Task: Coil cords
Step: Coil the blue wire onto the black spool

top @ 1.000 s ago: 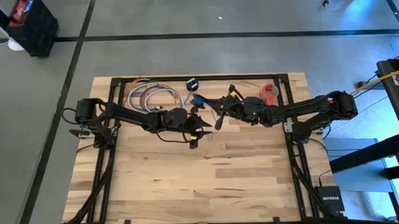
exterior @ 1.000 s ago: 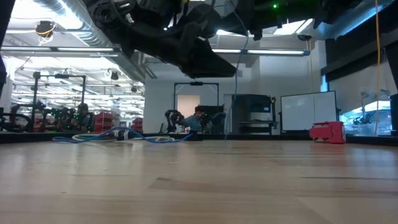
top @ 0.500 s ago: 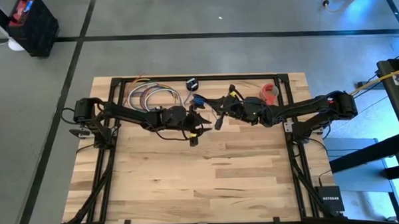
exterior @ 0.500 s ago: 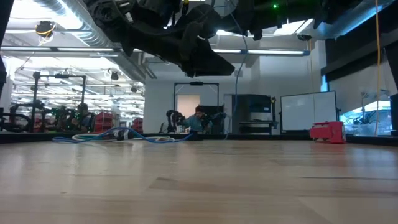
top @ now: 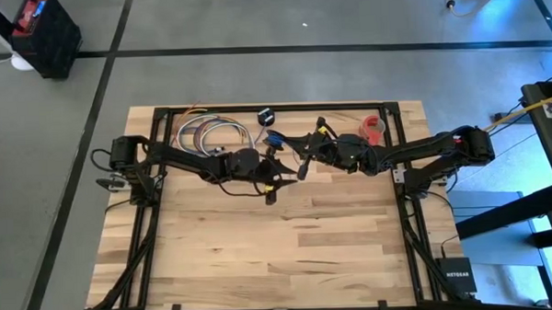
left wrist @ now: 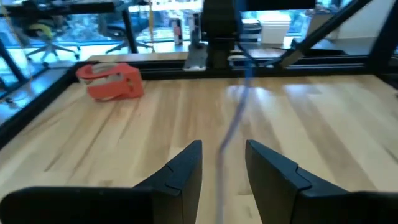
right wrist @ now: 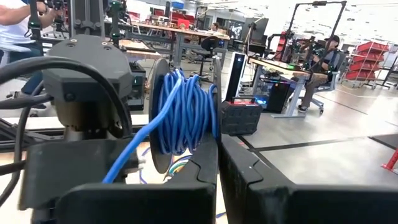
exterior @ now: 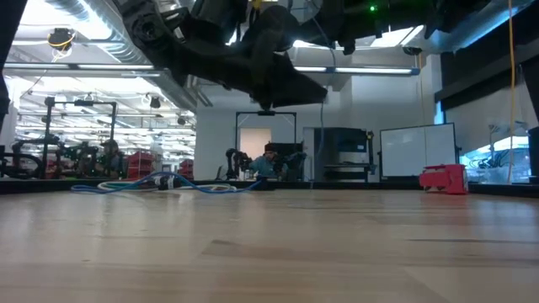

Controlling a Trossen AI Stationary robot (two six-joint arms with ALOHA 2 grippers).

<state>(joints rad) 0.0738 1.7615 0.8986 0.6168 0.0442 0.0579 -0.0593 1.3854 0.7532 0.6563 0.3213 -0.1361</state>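
— From above, where do the cords (top: pixel 209 135) lie?
— In loose loops at the table's (top: pixel 289 251) back edge, on the left side, beside the left arm. A small black puck (top: pixel 265 116) sits just to their right, and a red tape roll (top: pixel 374 126) is farther right along the same edge.
— And the arms?
— Both reach in toward the middle. The left tool (top: pixel 273 179) and right tool (top: pixel 301 165) are close together, just in front of the puck.
— What about the level view?
— The cords are a low tangle on the far left of the table, flat on the wood. The tape is well apart on the right. The arms hang dark across the top, and a person (exterior: pixel 269 160) sits in the room behind.
— Left wrist?
— Its fingers (left wrist: pixel 186 174) stand apart, and a thin bluish strand (left wrist: pixel 235 121) runs between them, blurred. I cannot tell whether it touches either finger. The tape lies beyond, near the table's rail.
— Right wrist?
— The fingers (right wrist: pixel 245 171) are pressed together. Just past their tips is a blue coil (right wrist: pixel 183 115) wound on a dark disc. I cannot tell whether they pinch it.
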